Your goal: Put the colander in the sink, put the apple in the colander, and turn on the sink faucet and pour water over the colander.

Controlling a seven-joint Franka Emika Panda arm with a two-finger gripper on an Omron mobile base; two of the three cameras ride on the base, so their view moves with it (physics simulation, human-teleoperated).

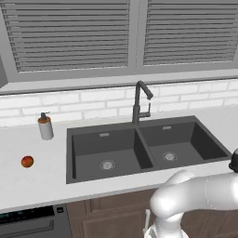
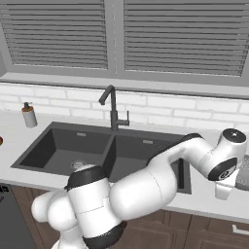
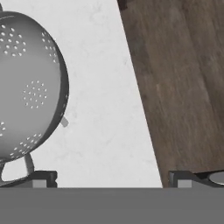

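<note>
One rigid, light metal colander (image 3: 30, 83) at nine o'clock in hand view; slick round wall. Best taken by thin rim or loop handle, gripper (image 3: 111, 177) fingers spread wide, holding nothing.

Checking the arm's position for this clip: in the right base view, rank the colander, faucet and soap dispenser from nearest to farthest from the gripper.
Measured from the open gripper, seen in the right base view:
1. Colander: far right on the counter, right beside the hand.
2. Faucet: behind the sink divider, mid-frame.
3. Soap dispenser: far left, by the wall.
</note>
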